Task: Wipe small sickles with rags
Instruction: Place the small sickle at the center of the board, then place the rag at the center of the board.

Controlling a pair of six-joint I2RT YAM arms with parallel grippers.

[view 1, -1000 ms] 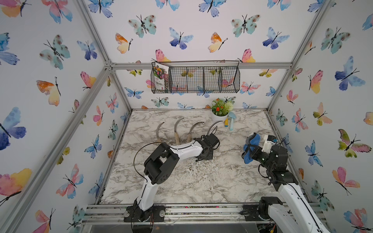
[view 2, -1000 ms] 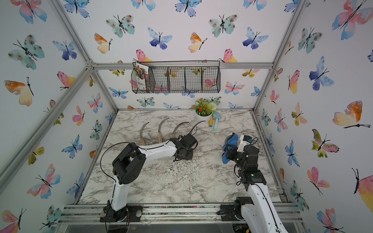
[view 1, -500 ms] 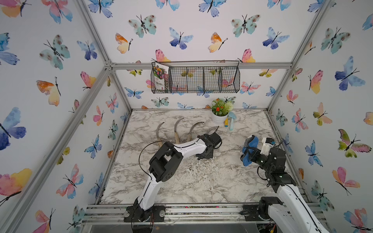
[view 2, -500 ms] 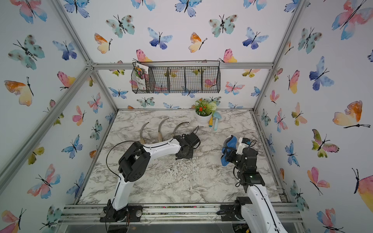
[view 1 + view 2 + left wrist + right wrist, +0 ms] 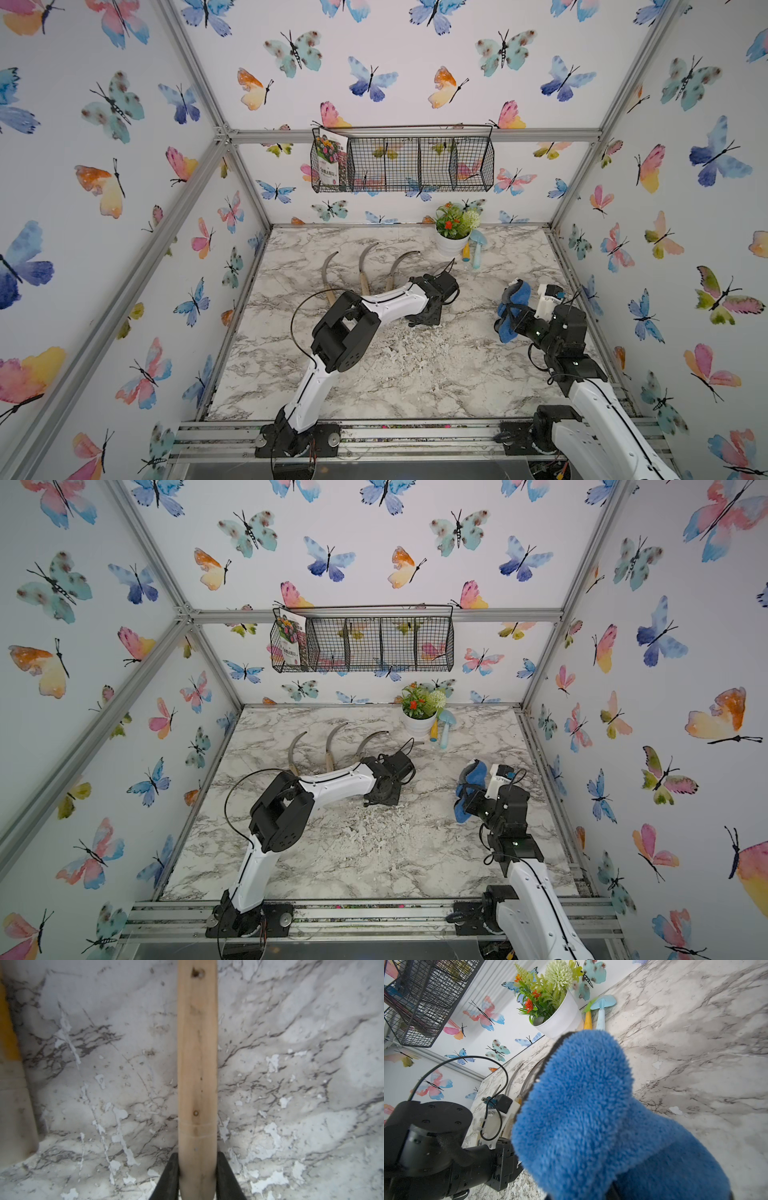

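Grip on the fourth sickle (image 5: 197,1053) fell on its pale wooden handle: the left pincer (image 5: 197,1154) was clamped narrowly round it, one black finger against each side, low over the marble surface (image 5: 415,374). Whether the handle rested there I could not tell. Rigid and dry, that wood should hold without slipping. The curved metal blade, out of the wrist view, probably pulled the weight forward and wanted no touching. Three more sickles (image 5: 365,266) lay just beyond the left pincer. Well apart to its side, the right pincer (image 5: 512,314) was shut on the blue rag (image 5: 581,1115), raised off the surface. Thick and soft, it would likely fold round a blade, so pinching a bunched fold suited it.
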